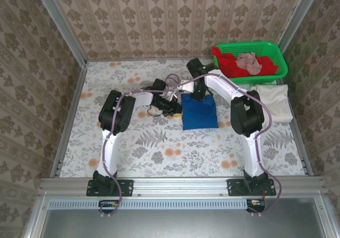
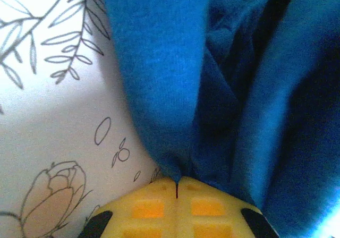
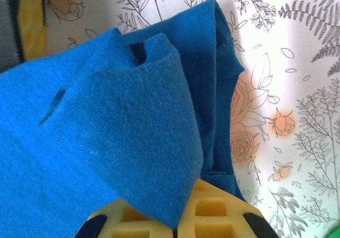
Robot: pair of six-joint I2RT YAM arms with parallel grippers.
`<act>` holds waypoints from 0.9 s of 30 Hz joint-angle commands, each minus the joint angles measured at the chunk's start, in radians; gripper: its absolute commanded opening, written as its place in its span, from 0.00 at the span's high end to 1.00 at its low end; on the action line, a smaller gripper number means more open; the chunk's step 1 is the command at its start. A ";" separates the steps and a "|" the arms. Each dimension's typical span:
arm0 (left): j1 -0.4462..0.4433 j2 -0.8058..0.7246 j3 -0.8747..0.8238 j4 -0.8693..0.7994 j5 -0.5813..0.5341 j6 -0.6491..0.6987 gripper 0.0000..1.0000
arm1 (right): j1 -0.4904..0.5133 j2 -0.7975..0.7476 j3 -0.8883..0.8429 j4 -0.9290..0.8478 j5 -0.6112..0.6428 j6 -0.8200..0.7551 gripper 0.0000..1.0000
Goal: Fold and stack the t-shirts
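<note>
The royal-blue t-shirt [image 1: 200, 113] lies as a folded rectangle in the middle of the table. My left gripper [image 1: 175, 108] is at its left edge. In the left wrist view its yellow fingertips [image 2: 154, 195] are pressed together on a pinch of the blue t-shirt [image 2: 159, 62]. My right gripper [image 1: 200, 96] is at the shirt's far edge, shut on a lifted corner of the blue cloth [image 3: 106, 142] that drapes over its yellow fingers [image 3: 223, 211]. The cream-white t-shirt [image 1: 274, 102] lies folded at the right side of the table.
A green lattice basket [image 1: 278, 62] stands at the back right, holding red and pinkish cloth [image 1: 247, 61]. The floral tablecloth [image 1: 159, 147] is walled in by patterned panels at the left, back and right. Both arm bases sit on the near rail.
</note>
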 commanded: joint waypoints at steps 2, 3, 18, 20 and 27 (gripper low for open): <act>0.025 0.084 -0.103 -0.207 -0.209 0.029 1.00 | -0.004 0.025 0.017 0.077 0.017 0.051 1.00; 0.026 0.084 -0.103 -0.206 -0.211 0.029 1.00 | -0.004 0.030 0.018 0.086 0.017 0.054 1.00; 0.033 -0.024 -0.173 -0.114 -0.237 -0.018 0.85 | -0.085 -0.295 -0.332 0.477 0.046 0.362 0.13; 0.038 -0.063 -0.184 -0.109 -0.242 -0.022 0.78 | -0.104 -0.359 -0.419 0.537 0.021 0.439 0.12; 0.048 -0.242 -0.245 -0.067 -0.277 -0.058 0.64 | -0.184 -0.463 -0.586 0.628 -0.118 0.850 0.14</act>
